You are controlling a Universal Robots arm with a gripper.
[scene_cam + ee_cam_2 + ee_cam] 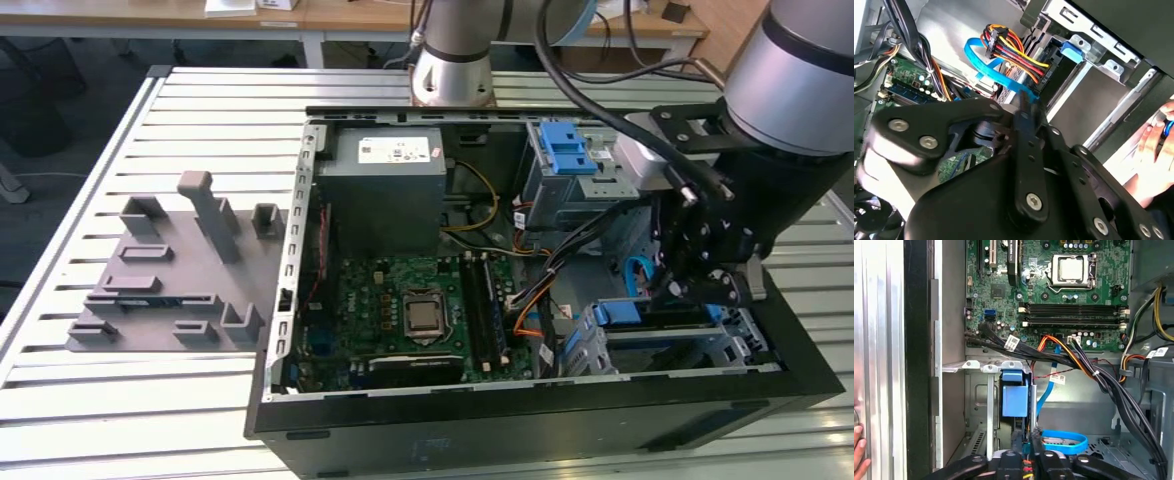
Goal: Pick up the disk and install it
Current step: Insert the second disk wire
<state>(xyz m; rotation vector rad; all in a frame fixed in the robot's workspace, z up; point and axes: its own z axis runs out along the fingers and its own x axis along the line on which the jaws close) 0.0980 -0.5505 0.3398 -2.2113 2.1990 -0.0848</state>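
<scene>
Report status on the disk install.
Gripper low inside case, at drive cage. Disk in cage slot, blue bracket showing. Blue cable looped beside gripper.

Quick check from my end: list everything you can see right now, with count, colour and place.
Open black desktop computer case: one, lying on the slatted metal table.
Green motherboard: one, on the case floor.
Grey metal power supply box with white sticker: one, far end of the case.
Blue flat data cable: one, looped by the drive cage.
Blue-bracketed disk: one, standing on edge in the silver drive cage.
Multicoloured power cable bundle: one, plugged in near the cage.
Grey plastic tray with upright slots: one, exterior view's left.
Person's hand: at the case edge.
Black gripper: one, over the drive cage.
</scene>
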